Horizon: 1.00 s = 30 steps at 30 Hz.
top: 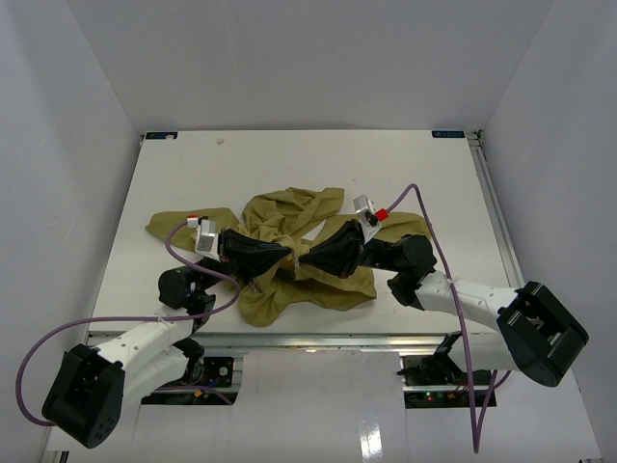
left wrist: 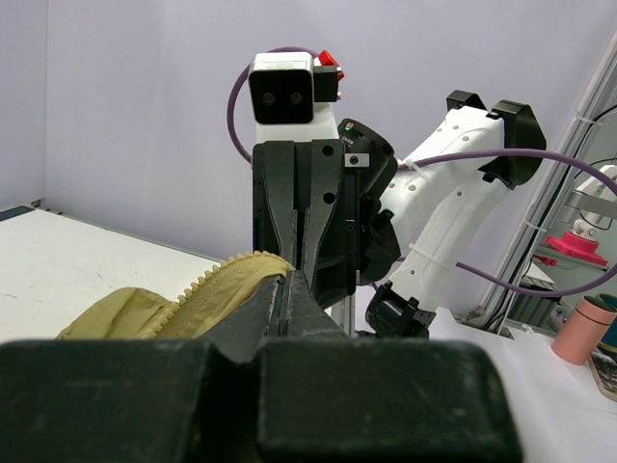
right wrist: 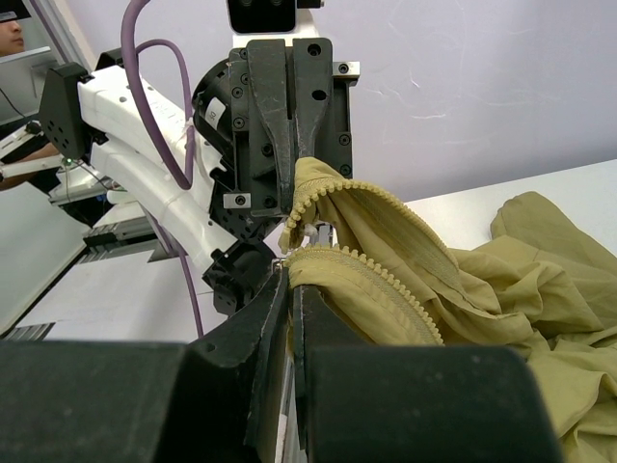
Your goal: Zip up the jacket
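Zipper teeth [right wrist: 386, 280] on show in the right wrist view, and the two rows are plainly apart: one arcs up toward the top centre of the frame, the other runs low toward the bottom centre, with a gap of olive lining between them. So the zip reads as open along all of the stretch we can see; as I judge it, nearly the whole closing run is left to do. I cannot make out a slider with any confidence.

Overhead, the jacket [top: 289, 207] lies crumpled in the middle of the table [top: 289, 159], sleeves flung toward the left and upper centre. Both arms meet nose to nose over its lower middle.

The left gripper [top: 281, 255] has its fingers pressed together, pinching the upper toothed edge of the jacket. The right gripper [top: 308, 258] is clamped too, nipping the lower toothed edge right at its tips. The two sets of tips sit just beside each other, each holding its own side of the opening
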Each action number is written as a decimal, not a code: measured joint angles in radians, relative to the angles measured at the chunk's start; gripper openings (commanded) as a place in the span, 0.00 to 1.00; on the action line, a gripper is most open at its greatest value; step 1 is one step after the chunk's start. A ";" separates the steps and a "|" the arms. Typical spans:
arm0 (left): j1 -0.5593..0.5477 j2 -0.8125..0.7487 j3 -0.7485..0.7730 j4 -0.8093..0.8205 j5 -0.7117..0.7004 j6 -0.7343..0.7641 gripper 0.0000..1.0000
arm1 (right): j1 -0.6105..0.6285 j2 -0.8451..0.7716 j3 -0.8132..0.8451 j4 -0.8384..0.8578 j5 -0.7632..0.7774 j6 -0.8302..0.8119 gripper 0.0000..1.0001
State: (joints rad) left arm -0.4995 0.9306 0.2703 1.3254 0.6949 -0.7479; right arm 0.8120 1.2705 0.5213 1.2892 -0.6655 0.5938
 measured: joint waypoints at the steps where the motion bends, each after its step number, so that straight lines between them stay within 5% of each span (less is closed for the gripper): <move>1: 0.000 0.000 0.000 0.000 0.000 0.000 0.00 | 0.000 0.000 0.000 0.000 0.000 0.001 0.08; 30: 0.000 -0.011 -0.020 0.004 -0.001 0.031 0.00 | 0.001 0.000 0.000 0.000 0.019 0.028 0.08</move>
State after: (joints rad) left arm -0.4995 0.9192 0.2503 1.3297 0.6941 -0.7170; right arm 0.8131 1.2702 0.5213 1.2888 -0.6460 0.6220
